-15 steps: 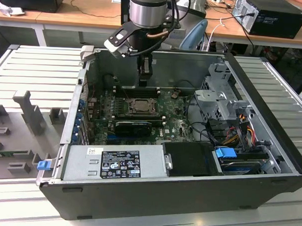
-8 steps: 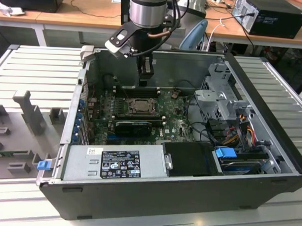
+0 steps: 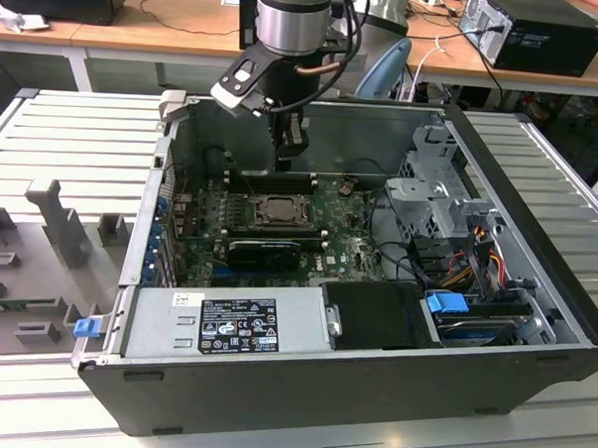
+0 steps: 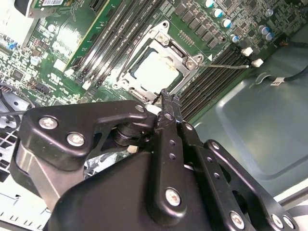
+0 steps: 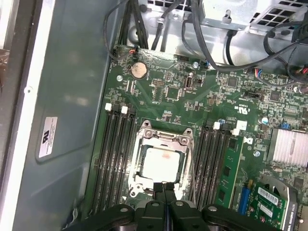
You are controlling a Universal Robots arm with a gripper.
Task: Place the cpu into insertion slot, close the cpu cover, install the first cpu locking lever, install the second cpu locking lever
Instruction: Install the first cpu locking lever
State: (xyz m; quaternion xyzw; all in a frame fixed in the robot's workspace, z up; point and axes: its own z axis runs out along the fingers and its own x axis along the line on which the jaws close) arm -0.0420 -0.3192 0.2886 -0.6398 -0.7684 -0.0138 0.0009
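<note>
cpu (image 5: 161,162) seen seated in insertion slot (image 5: 136,179), cpu cover (image 5: 186,159) laid flat over its edges, pincer (image 5: 163,188) pressed together w/ nothing pinched, tips in the air clear of slot's rim, all inside open pc case (image 3: 302,388) on desk (image 3: 75,135)

Edge of the cpu cover (image 5: 166,139) nearest the gripper (image 5: 163,190) hidden behind closed jaws in the first wrist view, motherboard (image 4: 53,53) beside that edge masked by the gripper body in the second wrist view, arm (image 3: 288,20) above the cover cut off at the exterior view's edge, insertion slot (image 3: 277,211) contents there too small to tell
</note>
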